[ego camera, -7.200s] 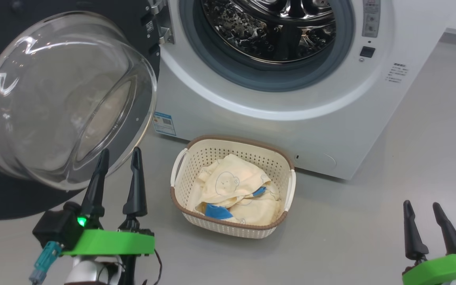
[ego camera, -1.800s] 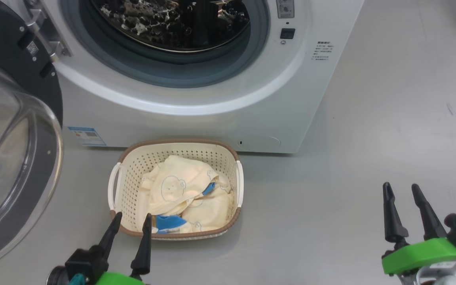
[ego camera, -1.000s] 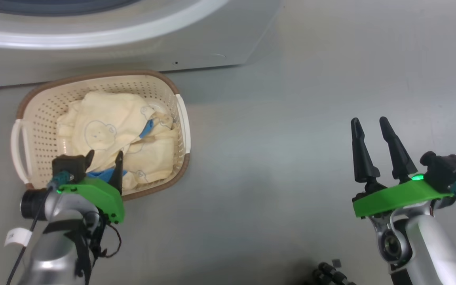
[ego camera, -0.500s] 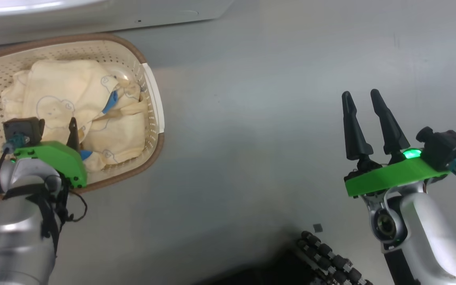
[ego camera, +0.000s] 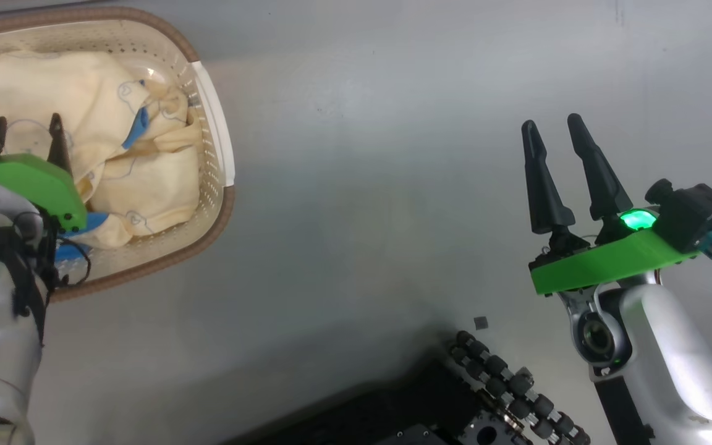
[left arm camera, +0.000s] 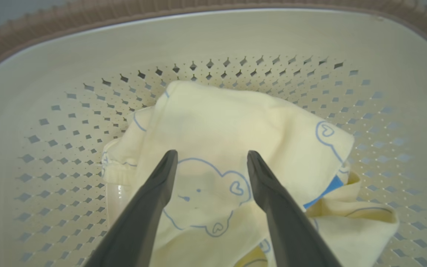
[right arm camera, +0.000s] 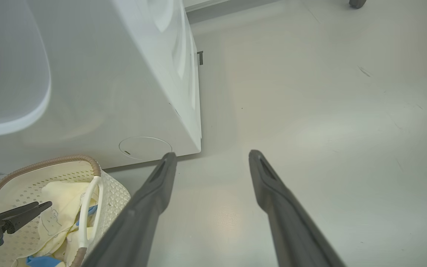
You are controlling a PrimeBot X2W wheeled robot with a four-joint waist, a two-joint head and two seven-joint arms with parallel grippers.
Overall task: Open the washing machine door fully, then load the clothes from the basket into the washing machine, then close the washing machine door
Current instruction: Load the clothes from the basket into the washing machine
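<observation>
Over on the left, the left gripper (left arm camera: 211, 155) hangs inside the basket (ego camera: 220, 210), fingers spread wide with nothing between them. From its wrist we see the two tips either side of a blue bear outline on the clothes (left arm camera: 235, 118), low over the fabric, though we cannot tell whether they touch it. The clothes are a crumpled pale yellow heap on the basket's bottom. A blue strip (ego camera: 136, 127) shows in the folds to the right, and a blue patch (ego camera: 93, 219) at the near edge, half hidden under the gripper's green mount.

The basket sits on the floor (ego camera: 362, 154) at our far left, its white handle (ego camera: 214, 133) on the right-hand side. The right wrist shows it just in front of the washing machine (right arm camera: 106, 92), near the machine's right front corner. There's a round cover (right arm camera: 145, 148) low on the white front panel, just beyond the brown rim.

Moving right, bare grey floor. At the near edge, the robot's dark base (ego camera: 504, 389) with its row of small rollers.

Then the right gripper (ego camera: 550, 123), well apart from the basket, over open floor. Its fingers are parted wide too and hold nothing, and a green light glows at their root.
</observation>
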